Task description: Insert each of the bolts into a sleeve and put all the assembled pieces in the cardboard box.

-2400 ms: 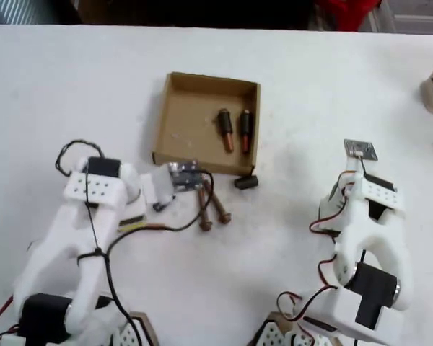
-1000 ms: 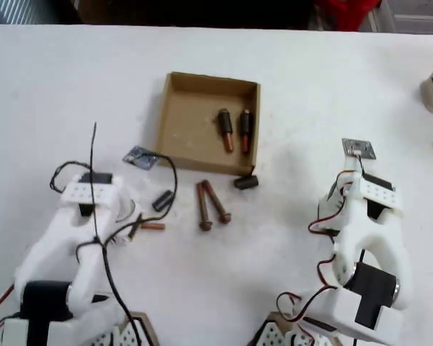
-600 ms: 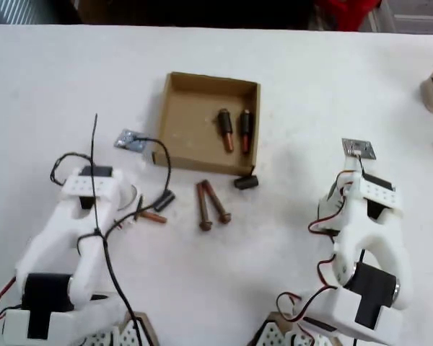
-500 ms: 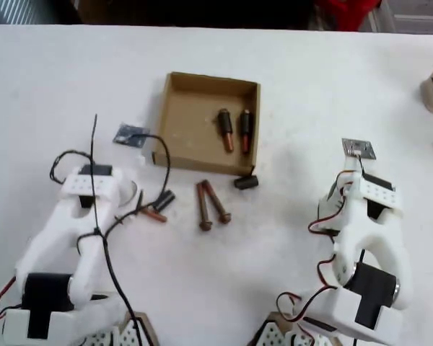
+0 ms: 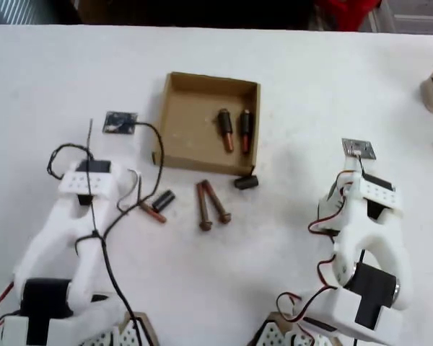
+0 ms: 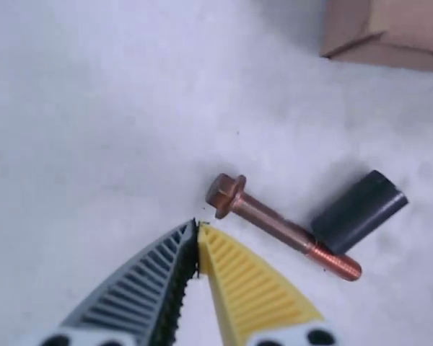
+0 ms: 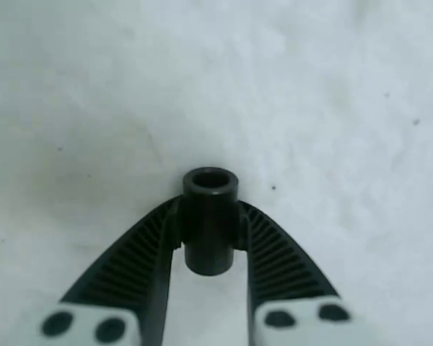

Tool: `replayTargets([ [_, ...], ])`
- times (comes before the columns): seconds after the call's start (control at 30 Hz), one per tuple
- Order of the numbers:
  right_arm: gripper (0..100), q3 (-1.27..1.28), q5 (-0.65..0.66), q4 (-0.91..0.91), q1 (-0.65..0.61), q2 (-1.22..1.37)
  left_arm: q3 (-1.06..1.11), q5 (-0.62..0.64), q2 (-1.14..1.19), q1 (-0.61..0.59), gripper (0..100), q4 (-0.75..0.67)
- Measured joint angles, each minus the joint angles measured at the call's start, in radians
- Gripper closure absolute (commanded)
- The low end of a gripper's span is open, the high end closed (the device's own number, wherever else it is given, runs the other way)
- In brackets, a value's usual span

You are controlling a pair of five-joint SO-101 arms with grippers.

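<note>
Reaching forward low over the table [image 5: 310, 86], the left arm [image 5: 72, 223] is bent at the elbow. Its gripper [image 6: 197, 228] is clenched on nothing, tips just beside the head of a bolt [image 6: 274, 225]. That bolt is laid against a loose sleeve [image 6: 357, 211], near the box [image 5: 166, 137]. The right arm [image 5: 364, 231] is held folded near its base, and a second sleeve [image 7: 210, 189] is clasped lengthwise in the right gripper [image 7: 209, 225]. Two assembled pieces [image 5: 225, 130] are seen inside the box, and two bolts [image 5: 204, 205] just outside it.
</note>
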Motion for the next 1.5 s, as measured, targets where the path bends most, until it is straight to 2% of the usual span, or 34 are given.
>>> replayTargets([
  [0.07, 98.2, 0.000, 0.000, 0.000, 0.000, 0.000, -0.014, 0.025, -0.049, 0.000, 96, 0.057],
  [0.23, 98.2, 0.000, 0.000, 0.000, 0.000, 0.000, -0.012, 0.114, -0.130, 0.002, 78, 0.080],
  [0.4, 98.2, 0.000, 0.000, 0.000, 0.000, 0.000, 0.009, 0.180, -0.135, 0.044, 84, 0.080],
  [0.57, 98.2, 0.000, 0.000, 0.000, 0.000, 0.000, 0.009, 0.192, -0.135, 0.086, 82, 0.080],
  [0.73, 98.2, 0.000, 0.000, 0.000, 0.000, 0.000, 0.009, 0.219, -0.117, 0.086, 82, 0.078],
  [1.17, 98.2, 0.000, 0.000, 0.000, 0.000, 0.000, -0.120, 0.245, 0.222, 0.086, 82, 0.048],
  [1.5, 98.2, 0.000, 0.000, 0.000, 0.000, 0.000, -0.143, 0.285, 0.253, 0.037, 82, 0.048],
])
